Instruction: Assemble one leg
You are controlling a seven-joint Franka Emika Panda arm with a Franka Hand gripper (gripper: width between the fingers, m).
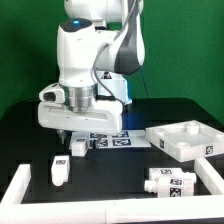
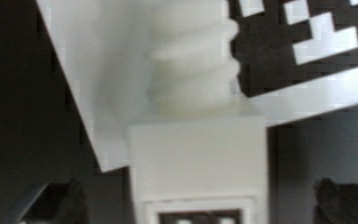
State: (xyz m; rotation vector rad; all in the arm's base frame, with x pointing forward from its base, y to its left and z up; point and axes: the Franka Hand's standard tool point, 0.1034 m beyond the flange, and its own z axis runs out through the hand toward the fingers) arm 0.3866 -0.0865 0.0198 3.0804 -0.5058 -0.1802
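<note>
Leg (image 2: 195, 150): screw end at marker board (image 2: 91, 70), body between fingers (image 2: 51, 205).
Gripper (image 1: 77, 135): jaws wide open, not touching leg.

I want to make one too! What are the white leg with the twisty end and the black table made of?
The leg looks like matte white plastic, maybe 3D-printed: its threaded end is dull and soft-edged. The table looks matte black, cloth or sheet unclear: no shine.
</note>
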